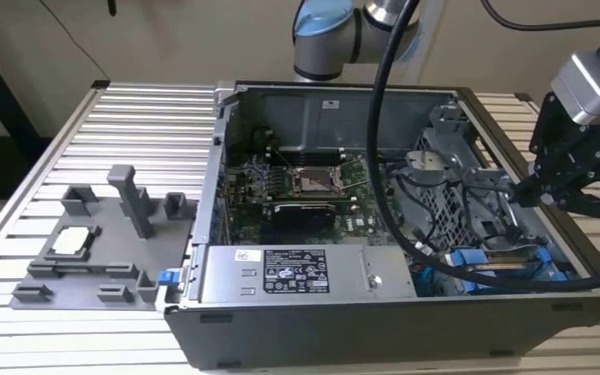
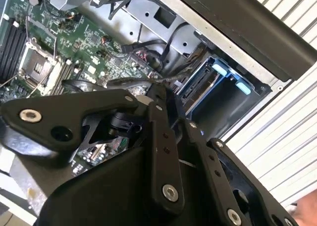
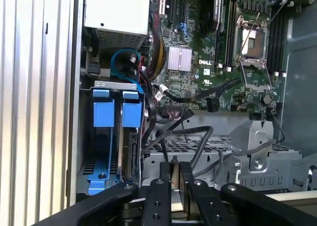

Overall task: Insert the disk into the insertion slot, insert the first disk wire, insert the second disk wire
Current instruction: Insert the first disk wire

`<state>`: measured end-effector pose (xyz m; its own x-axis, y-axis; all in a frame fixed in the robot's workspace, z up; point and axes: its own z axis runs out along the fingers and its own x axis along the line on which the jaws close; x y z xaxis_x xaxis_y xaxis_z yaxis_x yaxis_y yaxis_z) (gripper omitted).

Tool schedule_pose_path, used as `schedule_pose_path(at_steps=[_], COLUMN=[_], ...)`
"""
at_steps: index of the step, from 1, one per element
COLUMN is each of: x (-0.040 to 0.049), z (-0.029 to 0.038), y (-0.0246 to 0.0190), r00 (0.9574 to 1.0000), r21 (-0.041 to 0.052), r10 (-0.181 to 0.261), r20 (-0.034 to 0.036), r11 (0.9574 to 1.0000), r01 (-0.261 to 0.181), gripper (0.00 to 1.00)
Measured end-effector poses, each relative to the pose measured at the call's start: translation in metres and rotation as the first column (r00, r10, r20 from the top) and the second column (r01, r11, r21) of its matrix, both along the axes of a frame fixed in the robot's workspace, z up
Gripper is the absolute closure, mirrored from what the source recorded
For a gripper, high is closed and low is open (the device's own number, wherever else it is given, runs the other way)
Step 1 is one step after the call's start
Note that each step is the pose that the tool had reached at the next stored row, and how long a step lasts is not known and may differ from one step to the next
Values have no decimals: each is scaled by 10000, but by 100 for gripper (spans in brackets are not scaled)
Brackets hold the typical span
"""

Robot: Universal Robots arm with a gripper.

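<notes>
The disk (image 3: 130, 154), silver in a blue carrier (image 3: 131, 114), sits upright inside the insertion slot (image 3: 117, 84) of the grey drive cage, beside a second blue carrier (image 3: 103, 114). In the exterior view the disk (image 1: 500, 264) lies in the cage at the case's near corner on the exterior view's right. My gripper (image 3: 174, 169) hovers just above the perforated cage wall next to the slot, fingers slightly open and closing. Loose black wires (image 3: 190, 137) cross right in front of the fingertips; whether one is pinched is hidden. In the second wrist view the gripper (image 2: 157, 94) points at the wire bundle (image 2: 148, 80) beside the disk (image 2: 202, 84).
The open computer case (image 1: 383, 320) rests on a slatted metal table (image 1: 71, 328). Inside are a green motherboard (image 1: 311, 187), a grey labelled power-supply box (image 1: 290, 272) and a blue cable (image 3: 121, 62). A grey fixture tray (image 1: 102, 234) stands on the exterior view's left.
</notes>
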<state>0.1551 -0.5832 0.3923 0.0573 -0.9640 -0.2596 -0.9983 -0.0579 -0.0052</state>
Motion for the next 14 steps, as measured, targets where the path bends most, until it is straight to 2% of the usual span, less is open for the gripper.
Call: schedule_pose_path(at_steps=[11, 13, 14], x=[-1, 0, 0], z=[0, -1, -4], y=[0, 0, 1], r00=[10000, 10000, 10000], r21=[105, 99, 25], r10=[-1, -1, 0], r20=[0, 0, 1], r11=[9999, 10000, 10000], r01=[1, 1, 0], gripper=[81, 81, 81])
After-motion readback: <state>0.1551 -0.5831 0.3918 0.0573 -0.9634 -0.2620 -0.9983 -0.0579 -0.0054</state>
